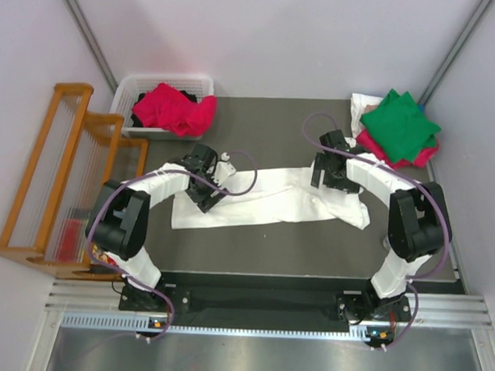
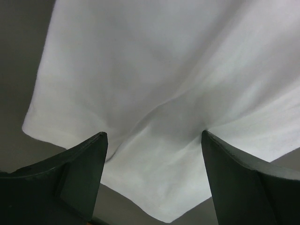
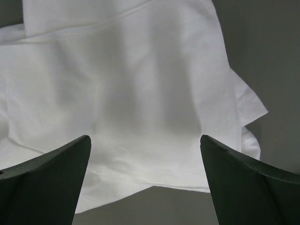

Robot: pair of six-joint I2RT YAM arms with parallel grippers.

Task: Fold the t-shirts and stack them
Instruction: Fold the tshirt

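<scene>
the white t-shirt lay in a long strip on the worktop, right under both my hands. i think it was spread out like that so i could fold it one more time. my left hand pointed down over one end of it, and my right hand pointed down over the other end. both hands were open wide and held nothing. the tips of my left hand were down at the cloth and a small wrinkle ran between them, so i think they were pressing on it. i could not tell if my right hand touched the cloth. both arms were bent at the elbow and reached in toward the middle. far past my right hand sat the pile, a green t-shirt on top of a folded pink t-shirt, out of the way. far past my left hand a loose pink t-shirt sat in the basket.
</scene>
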